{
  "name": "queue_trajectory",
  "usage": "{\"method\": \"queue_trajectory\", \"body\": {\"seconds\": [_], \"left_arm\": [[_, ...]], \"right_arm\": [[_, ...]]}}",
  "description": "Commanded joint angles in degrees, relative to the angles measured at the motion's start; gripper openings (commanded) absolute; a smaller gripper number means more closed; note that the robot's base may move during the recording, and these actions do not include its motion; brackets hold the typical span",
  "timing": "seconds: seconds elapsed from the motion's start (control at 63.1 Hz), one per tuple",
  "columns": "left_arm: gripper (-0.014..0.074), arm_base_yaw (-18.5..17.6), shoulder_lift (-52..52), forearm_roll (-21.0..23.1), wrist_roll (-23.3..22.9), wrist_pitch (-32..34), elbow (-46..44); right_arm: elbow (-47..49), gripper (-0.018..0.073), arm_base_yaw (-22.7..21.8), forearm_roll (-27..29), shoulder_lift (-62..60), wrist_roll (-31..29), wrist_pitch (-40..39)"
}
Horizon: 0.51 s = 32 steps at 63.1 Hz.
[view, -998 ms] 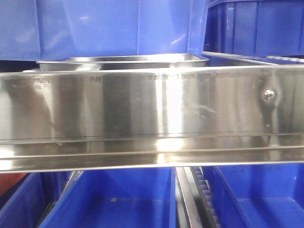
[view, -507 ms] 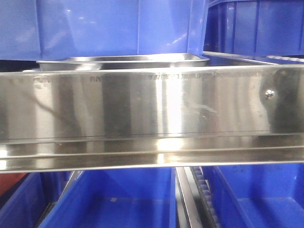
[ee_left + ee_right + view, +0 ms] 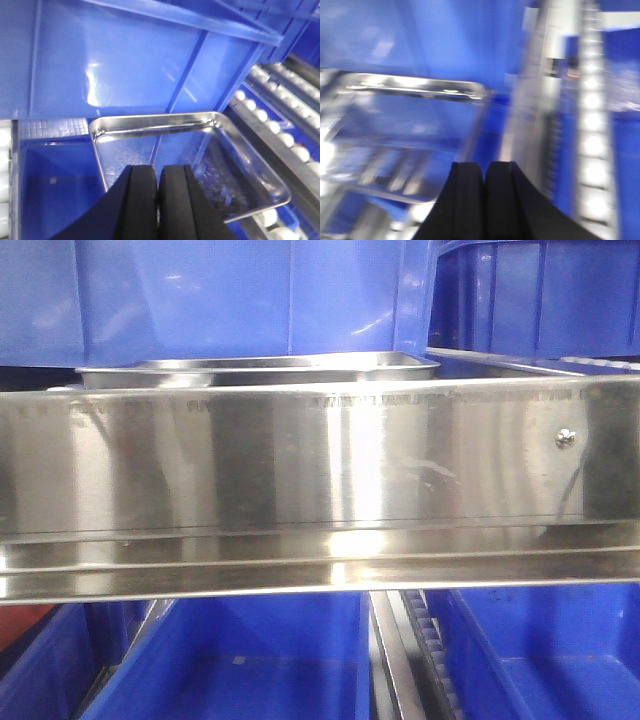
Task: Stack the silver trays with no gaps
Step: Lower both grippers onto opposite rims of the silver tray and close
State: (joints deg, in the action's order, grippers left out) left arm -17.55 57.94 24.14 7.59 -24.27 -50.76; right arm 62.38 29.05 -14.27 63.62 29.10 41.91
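In the front view, a silver tray [image 3: 260, 368] is sitting in the upper left and centre of the frame. It is just above the long steel shelf rail [image 3: 300, 470] and under a blue bin [image 3: 230, 295]. Only its flat rolled rim and rounded corners are showing, mirror-bright. Near the right edge, a screw [image 3: 566, 438] is sitting in the rail.

In my left wrist view, the tray is lying across the centre and lower right: shallow, rectangular, with its floor reflecting the blue wall behind it. I cannot tell whether this is one tray or several nested. White rollers [image 3: 280, 135] are running along the right side.

In my right wrist view, everything is blurring. The tray is filling the left half as a shiny rim and pale floor, and a lit line of rollers is running down the right.

Faint stamped marks are showing along the rail's top edge, too small to read. A small dark-and-red label [image 3: 572, 70] at the upper right of the right wrist view is too blurred to read.

My left claw [image 3: 158, 200], at bottom centre, is pressing its black pads together with only a thin seam between them and nothing showing there. Its tips are overlapping the tray's near side, perhaps touching it. My right claw [image 3: 485, 200], also at bottom centre, is likewise closed and gripping nothing, with the tray to its upper left.
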Motion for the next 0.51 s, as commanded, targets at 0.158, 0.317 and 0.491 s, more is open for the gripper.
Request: {"method": "queue_trajectory", "body": {"seconds": [0.158, 0.317, 0.491], "left_arm": [[0.0004, -0.42, 7.87, 0.20, -0.19, -3.14, -6.22], [0.0032, -0.42, 12.42, 0.20, -0.15, -4.45, -8.56], [0.0182, -0.42, 15.21, -0.87, -0.15, -4.45, -8.66]], "right_arm": [[1.05, -0.0057, 0.88, -1.63, 5.38, 3.32, 0.53], [1.05, -0.0057, 0.88, -1.50, 7.57, 3.32, -2.98], [1.05, 0.0026, 0.88, -0.65, 8.98, 2.72, -8.54]]}}
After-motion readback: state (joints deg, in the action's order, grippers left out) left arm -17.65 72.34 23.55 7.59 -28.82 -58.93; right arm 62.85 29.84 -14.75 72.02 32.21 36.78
